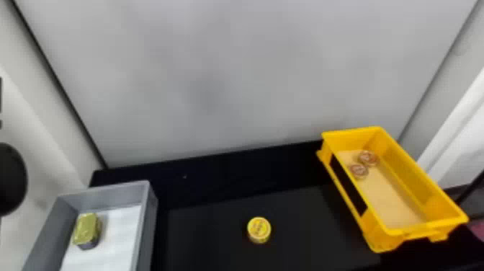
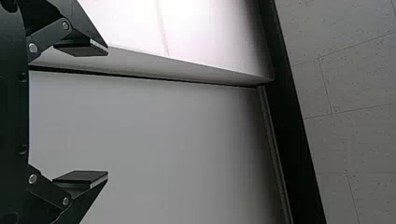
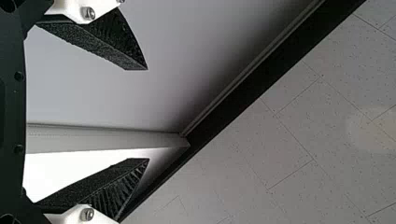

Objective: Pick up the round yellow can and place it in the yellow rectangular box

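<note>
Tabletop (image 1: 234,169), black, with dark-grey area. Directly on it: one grey rectangular bin (image 1: 148,223), left; one round yellow can (image 1: 259,229), upright, between bin and box; one yellow rectangular box (image 1: 381,239), right, set at an angle.

From here the box (image 1: 380,239) glows yellow, tan-floored, its two discs (image 1: 359,170) patterned reddish-brown and pale. Left of the box: black table (image 1: 234,176), yellow can (image 1: 259,229); farther left, grey bin (image 1: 147,223), olive-gold tin (image 1: 85,227).
</note>
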Tool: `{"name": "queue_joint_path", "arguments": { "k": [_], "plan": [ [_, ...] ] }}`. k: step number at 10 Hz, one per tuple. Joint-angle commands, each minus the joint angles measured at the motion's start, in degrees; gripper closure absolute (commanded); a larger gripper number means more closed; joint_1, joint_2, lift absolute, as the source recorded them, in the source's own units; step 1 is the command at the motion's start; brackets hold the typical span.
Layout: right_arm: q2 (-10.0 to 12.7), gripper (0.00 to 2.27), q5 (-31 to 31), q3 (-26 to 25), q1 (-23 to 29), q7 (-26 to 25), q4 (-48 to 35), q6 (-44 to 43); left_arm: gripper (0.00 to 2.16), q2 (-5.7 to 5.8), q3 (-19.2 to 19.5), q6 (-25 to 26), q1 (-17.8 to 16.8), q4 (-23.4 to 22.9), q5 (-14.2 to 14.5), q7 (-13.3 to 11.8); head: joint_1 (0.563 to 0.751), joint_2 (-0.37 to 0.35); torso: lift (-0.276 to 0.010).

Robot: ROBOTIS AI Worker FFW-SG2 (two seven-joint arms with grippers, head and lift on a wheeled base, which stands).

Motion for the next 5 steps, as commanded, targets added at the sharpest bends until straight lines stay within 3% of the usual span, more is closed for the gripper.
{"name": "queue_joint_path", "arguments": {
  "k": [1,3,5],
  "plan": [
    [0.01,0.09,-0.29,0.08,0.37,-0.35,0.0,-0.07,0.31,-0.78,-0.11,-0.07,-0.27,0.04,0.09,0.09,0.74,0.018,0.0],
    [0.28,0.09,-0.55,0.43,0.8,-0.78,0.35,-0.42,0.31,-2.27,0.24,-0.34,-0.44,0.04,0.0,-0.35,0.74,0.018,0.0],
    [0.28,0.09,-0.64,0.52,0.98,-0.96,0.61,-0.59,0.31,-1.66,-0.11,0.02,-0.44,0.04,-0.08,-0.26,0.74,0.018,0.0]
  ]
}}
